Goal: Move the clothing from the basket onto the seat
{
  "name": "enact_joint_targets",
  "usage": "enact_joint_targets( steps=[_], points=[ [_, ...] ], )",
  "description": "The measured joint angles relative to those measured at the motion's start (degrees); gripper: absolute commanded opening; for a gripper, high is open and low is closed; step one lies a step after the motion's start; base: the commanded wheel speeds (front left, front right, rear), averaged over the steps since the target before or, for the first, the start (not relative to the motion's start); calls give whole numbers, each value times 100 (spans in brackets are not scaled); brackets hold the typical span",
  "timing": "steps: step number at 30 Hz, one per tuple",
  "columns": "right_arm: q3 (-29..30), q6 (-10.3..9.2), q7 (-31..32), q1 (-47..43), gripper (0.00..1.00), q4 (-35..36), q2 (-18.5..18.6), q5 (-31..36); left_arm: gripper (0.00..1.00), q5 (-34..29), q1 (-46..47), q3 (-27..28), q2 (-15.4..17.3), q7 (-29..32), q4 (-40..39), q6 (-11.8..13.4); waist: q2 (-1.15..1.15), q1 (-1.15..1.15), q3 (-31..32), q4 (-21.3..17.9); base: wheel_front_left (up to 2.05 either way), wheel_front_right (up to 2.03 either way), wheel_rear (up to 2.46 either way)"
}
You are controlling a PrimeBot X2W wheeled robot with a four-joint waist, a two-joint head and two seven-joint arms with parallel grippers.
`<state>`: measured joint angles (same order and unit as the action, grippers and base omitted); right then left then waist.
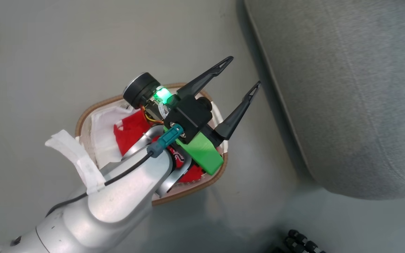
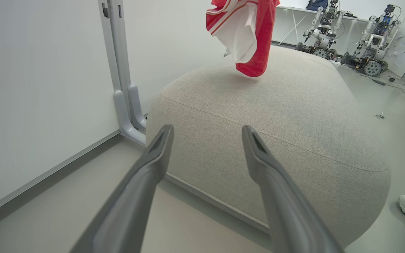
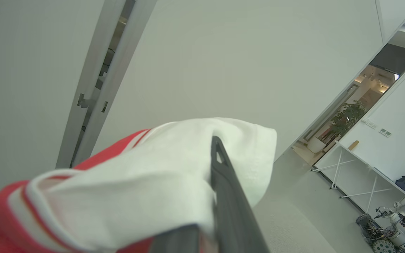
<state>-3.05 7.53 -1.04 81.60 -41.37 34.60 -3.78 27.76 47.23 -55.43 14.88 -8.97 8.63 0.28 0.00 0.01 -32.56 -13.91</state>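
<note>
Now | left tool [image 1: 244, 70] spread, empty | right tool [image 3: 213, 151] pinching clothing [image 2: 248, 31] above grey seat [image 2: 294, 116] | pale floor [image 2: 65, 211], white wall [image 2: 30, 88]

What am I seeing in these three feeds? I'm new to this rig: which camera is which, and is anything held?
This is a wheeled robot with two arms. The head camera looks down: the left arm reaches over the laundry basket, its left jaws open and empty. A red garment and a white cloth lie in the basket; the grey seat is at the right. The left wrist camera looks along those open jaws at the seat, above which a second red garment hangs. The right wrist camera shows why: the right jaws appear shut on its red-and-white fabric.
</note>
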Motion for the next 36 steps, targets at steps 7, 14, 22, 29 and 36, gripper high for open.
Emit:
enact_joint_targets(
  steps=[7,14,22,29,36],
  points=[
    [433,0,-411,-634,0,-925,-344,297,100,-68,101,-59,-45,20,-109,31,0,0,-488,397,0,0,0],
    [527,0,-901,-1083,0,-1733,-728,453,100,-110,162,-109,-49,85,-286,75,0,0,-797,591,0,0,0],
    [449,0,-1302,-1213,100,-2092,-1092,489,100,-77,169,-85,47,129,-367,132,0,0,-725,449,0,0,0],
    [136,0,-1395,-1661,100,-1847,-1203,255,100,54,59,-20,92,57,-287,201,0,-1,-415,324,0,0,0],
    [-200,0,-1397,-2111,100,-1138,-1234,14,100,361,-259,203,144,-241,71,309,0,-1,81,254,0,0,0]
  ],
)
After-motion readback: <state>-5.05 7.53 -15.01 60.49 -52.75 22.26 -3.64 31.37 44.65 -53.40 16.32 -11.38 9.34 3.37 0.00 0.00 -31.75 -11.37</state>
